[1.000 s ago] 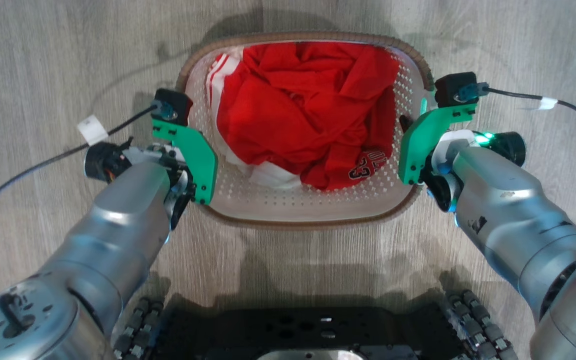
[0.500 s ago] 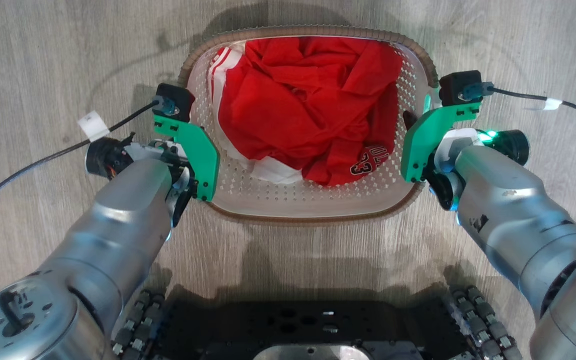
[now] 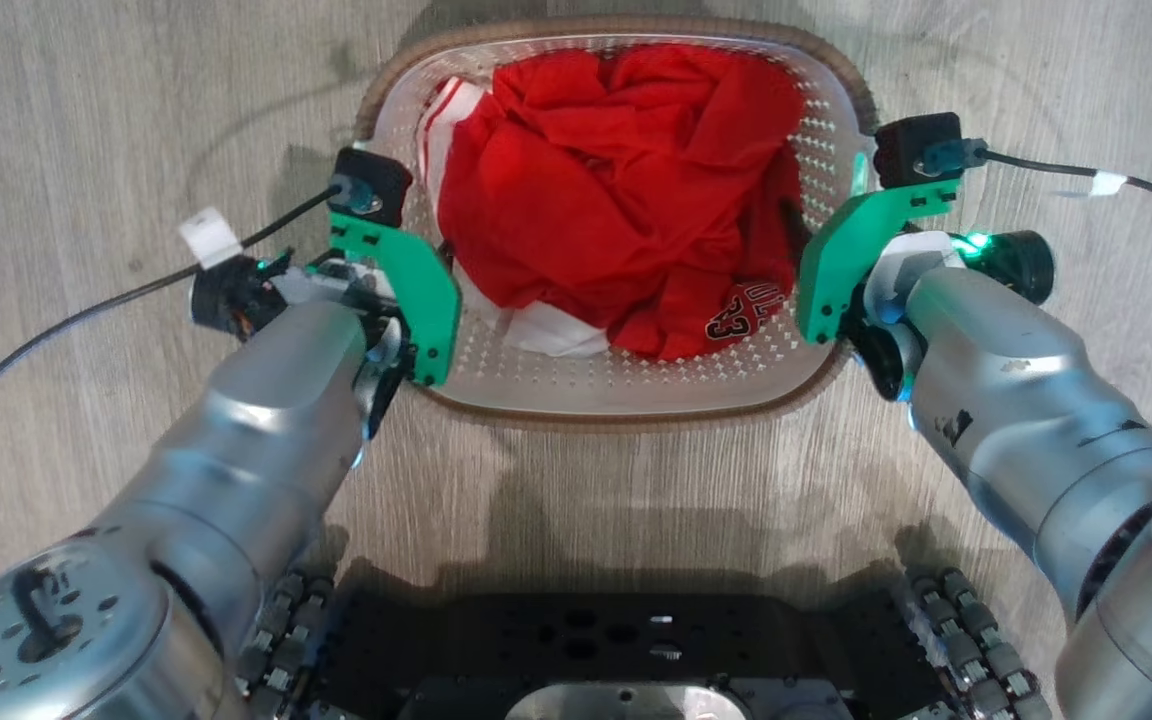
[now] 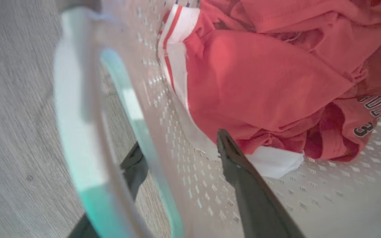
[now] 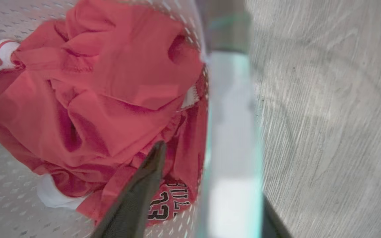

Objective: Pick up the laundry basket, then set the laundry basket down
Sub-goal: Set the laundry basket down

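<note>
The laundry basket is white and perforated with a brown woven rim, and it lies on the floor between my two arms, holding crumpled red and white clothes. My left gripper is at its left side. In the left wrist view that gripper is open at the basket, one finger inside the wall and one outside under the white handle. My right gripper is at the right side. The right wrist view shows this gripper open across the other handle.
Grey wood-look floor surrounds the basket. My black wheeled base fills the bottom of the head view, just behind the basket. Black cables trail from both wrist cameras over the floor.
The basket and both grippers around it have moved up the head view, away from my base. Both grippers have opened. The camera has shifted a little too.
</note>
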You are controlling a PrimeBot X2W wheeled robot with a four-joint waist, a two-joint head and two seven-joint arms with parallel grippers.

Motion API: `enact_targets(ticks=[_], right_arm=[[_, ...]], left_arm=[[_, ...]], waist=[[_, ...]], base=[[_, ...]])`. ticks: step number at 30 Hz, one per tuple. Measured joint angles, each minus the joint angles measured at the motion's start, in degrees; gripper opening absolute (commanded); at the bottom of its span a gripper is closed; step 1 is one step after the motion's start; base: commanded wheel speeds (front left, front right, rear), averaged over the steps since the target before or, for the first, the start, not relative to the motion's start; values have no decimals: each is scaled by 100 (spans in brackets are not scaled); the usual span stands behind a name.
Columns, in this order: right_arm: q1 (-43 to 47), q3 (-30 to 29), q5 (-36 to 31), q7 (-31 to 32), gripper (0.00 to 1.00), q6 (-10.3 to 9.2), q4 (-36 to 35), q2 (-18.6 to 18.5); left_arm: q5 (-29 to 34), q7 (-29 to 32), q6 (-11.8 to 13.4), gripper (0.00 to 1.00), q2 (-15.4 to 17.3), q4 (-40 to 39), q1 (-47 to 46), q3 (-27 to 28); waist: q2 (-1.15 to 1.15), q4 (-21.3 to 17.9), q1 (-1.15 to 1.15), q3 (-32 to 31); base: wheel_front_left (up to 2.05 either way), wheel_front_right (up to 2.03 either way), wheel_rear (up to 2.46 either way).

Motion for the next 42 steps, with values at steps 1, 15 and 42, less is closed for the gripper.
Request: enact_targets(ticks=[1,15,42], right_arm=[[0,-2,-1,0,100,0,-1,3],[13,-44,0,69,100,-1,2,-37],[1545,-856,426,-464,100,0,-672,-129]], left_arm=[[1,-2,43,100,-23,-3,-17,-1],[30,-43,194,100,-54,19,-49,-7],[-27,-1102,336,100,-49,364,1466,323]], waist=[[0,5,0,1],[0,44,0,-275],[0,-217,-1,-3499]], base=[[0,0,0],[0,0,0],[0,0,0]])
